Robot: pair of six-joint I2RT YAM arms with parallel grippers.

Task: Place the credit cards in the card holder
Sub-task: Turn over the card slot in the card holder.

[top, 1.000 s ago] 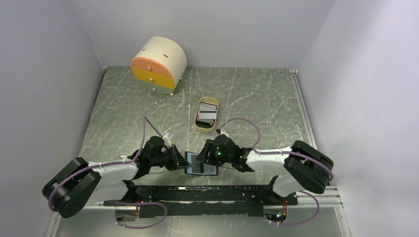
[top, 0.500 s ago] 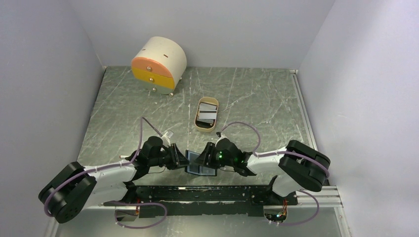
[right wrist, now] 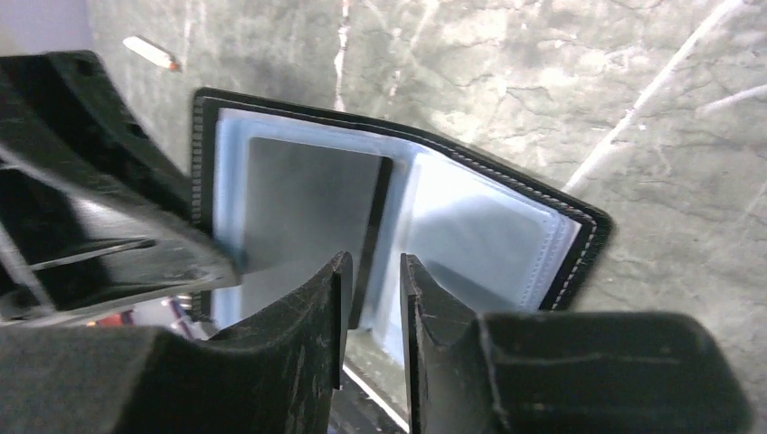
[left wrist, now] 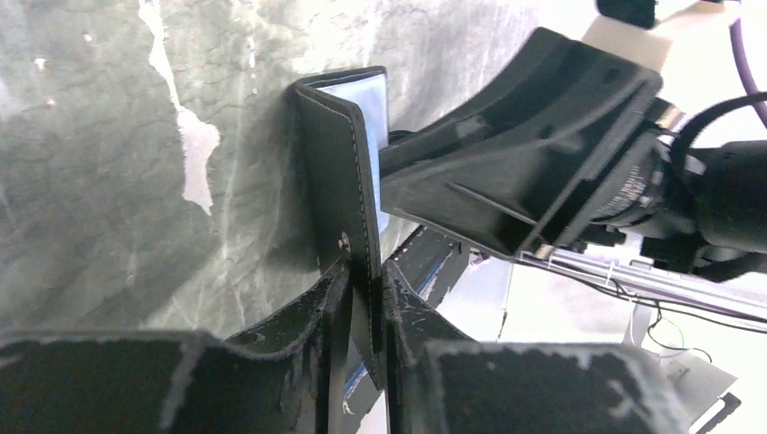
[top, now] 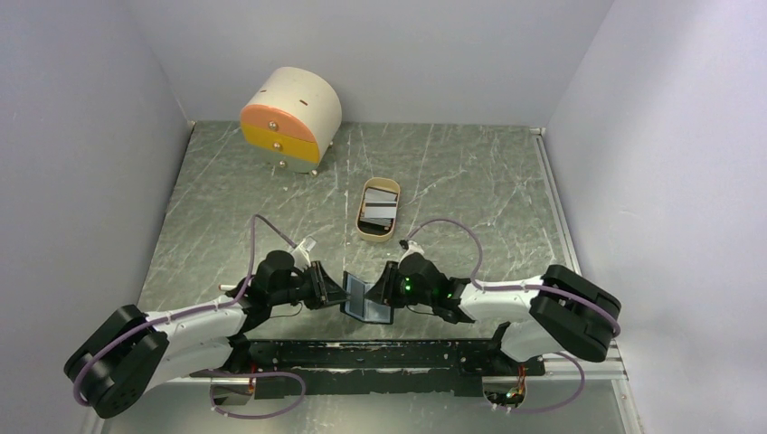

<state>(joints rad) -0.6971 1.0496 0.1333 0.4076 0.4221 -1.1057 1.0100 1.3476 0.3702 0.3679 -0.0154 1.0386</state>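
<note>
Left gripper clamped on one flap of the open card holder, right gripper slightly apart before its blue inner face, grey credit card lying against it

From above I get soft, even light with no hard shadows; the table carries a dull sheen across its scratches. A small green lamp glows near the middle of that view. On the left wrist camera the top right corner is blown out to white, and the left gripper fills the bottom edge, dark and out of focus. On the right wrist camera the right gripper is equally blurred, while pale glare washes over the card holder, its edge stitching still sharp.
</note>
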